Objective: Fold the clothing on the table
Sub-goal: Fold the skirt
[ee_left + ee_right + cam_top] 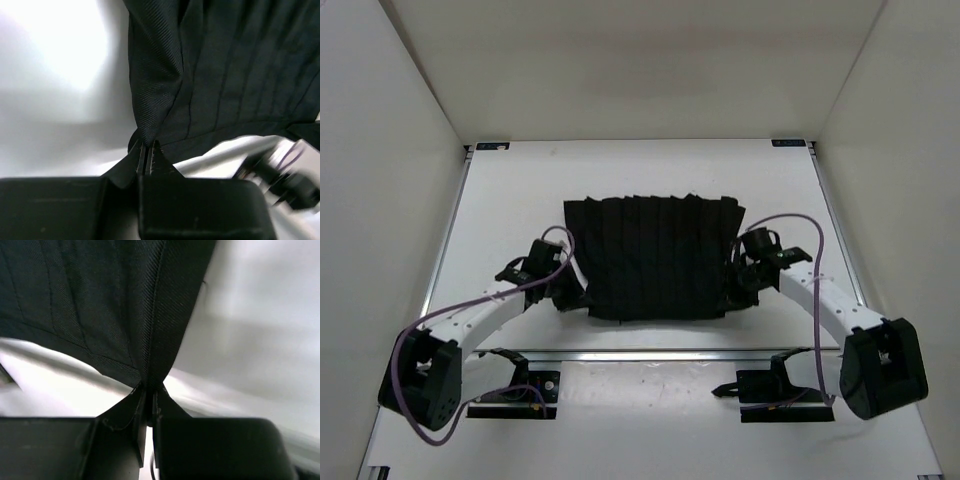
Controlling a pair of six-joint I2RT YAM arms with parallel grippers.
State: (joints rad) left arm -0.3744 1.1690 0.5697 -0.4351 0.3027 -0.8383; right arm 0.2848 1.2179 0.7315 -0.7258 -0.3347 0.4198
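Black pleated fabric at the centre of the overhead view: the clothing (655,255), spread flat on the white table (520,190), with pleats running top to bottom of the frame. At its lower-left corner, the left gripper (568,292), jaws pressed together on a gathered tuck of the cloth edge. At the lower-right corner, the right gripper (738,290) — likewise pinching a narrow fold of the hem. In both wrist views, cloth fanning upward from the closed tips at bottom centre, pale tabletop beside it.
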